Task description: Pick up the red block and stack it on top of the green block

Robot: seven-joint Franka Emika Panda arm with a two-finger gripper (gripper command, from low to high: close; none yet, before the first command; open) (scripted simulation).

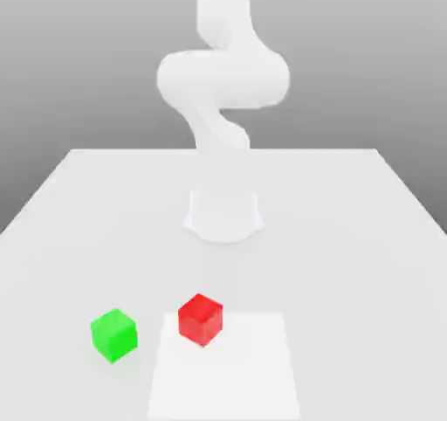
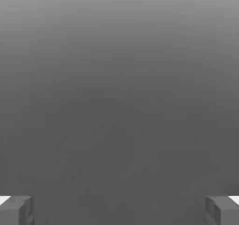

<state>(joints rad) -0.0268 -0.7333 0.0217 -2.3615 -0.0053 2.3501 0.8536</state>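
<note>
A plain red block [image 1: 201, 319] is seen on the white table [image 1: 349, 236], just beside the green block [image 1: 113, 334], towards the exterior view's right. The gripper [image 2: 119, 210] is spread wide, holding nothing.

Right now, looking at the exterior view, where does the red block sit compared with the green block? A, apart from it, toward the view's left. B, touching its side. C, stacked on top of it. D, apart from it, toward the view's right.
D: the red block rests on the table with a clear gap between it and the green block, which lies toward the exterior view's left.
</note>
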